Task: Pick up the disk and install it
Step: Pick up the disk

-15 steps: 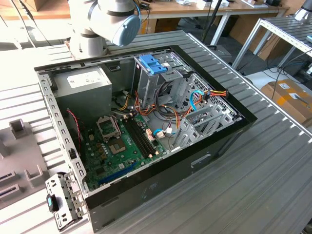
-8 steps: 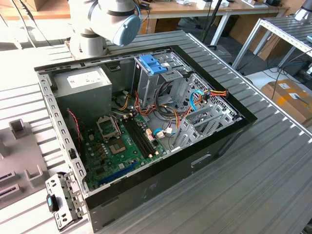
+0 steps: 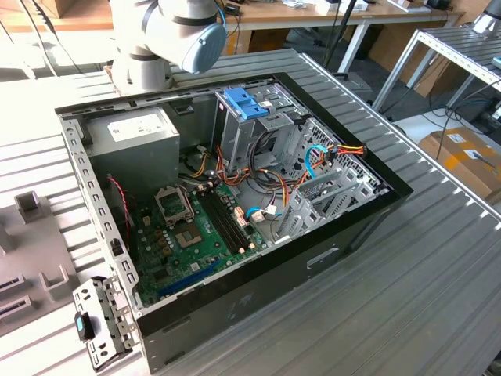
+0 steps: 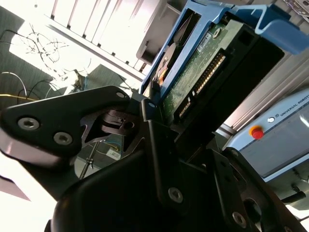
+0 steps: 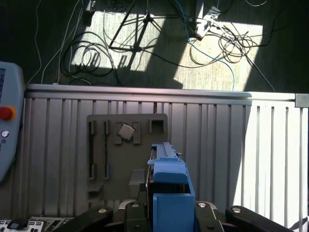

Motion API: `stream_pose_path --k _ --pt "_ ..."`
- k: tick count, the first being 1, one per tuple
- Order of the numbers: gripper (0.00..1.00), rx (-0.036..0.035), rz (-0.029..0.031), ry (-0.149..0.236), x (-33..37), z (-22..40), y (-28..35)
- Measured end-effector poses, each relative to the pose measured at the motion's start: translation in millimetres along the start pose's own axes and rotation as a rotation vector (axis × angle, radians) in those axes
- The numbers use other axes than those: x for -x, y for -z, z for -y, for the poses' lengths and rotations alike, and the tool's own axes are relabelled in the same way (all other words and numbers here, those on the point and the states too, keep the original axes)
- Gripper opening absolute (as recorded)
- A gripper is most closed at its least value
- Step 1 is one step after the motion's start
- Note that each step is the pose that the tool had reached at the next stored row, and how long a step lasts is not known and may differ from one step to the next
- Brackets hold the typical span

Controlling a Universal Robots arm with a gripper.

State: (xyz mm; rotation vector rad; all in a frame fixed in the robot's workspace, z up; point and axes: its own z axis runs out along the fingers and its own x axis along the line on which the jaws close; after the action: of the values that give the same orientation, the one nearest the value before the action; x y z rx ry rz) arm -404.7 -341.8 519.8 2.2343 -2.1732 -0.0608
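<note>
The disk (image 4: 193, 84) is sitting in a blue carrier (image 5: 169, 179) with its green circuit-board face showing and its label side hidden. It is hanging over the slatted table (image 5: 217, 145), with open room on every side. The gripper (image 5: 169, 215) is clamping it between closed fingers.

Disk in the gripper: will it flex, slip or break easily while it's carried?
Probably stiff: the disk is a flat slab framed by a blue bracket. Likely fragile: its green circuit board and connector pins lie bare. It might slip, as the gripper seems to clamp smooth plastic.
</note>
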Motion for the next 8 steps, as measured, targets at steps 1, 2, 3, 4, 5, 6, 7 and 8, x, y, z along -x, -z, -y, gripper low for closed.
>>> stream_pose_path --k 1,2,3,4,5,6,7,8 --pt "0.36 0.0001 0.0000 0.000 -0.4 1.1 0.1" --pt "0.36 0.0000 0.0000 0.000 -0.9 2.3 0.1" --pt "0.36 0.0001 0.0000 0.000 -1.2 3.1 0.2" --pt "0.36 0.0000 0.0000 0.000 -1.5 3.6 0.2" --pt "0.36 0.0000 0.0000 0.000 -1.7 4.2 0.2" --pt "0.36 0.0000 0.0000 0.000 -1.9 4.8 0.3" --pt "0.36 0.0000 0.0000 0.000 -2.1 5.4 0.3" --pt "0.36 0.0000 0.0000 0.000 -2.5 6.7 0.3"
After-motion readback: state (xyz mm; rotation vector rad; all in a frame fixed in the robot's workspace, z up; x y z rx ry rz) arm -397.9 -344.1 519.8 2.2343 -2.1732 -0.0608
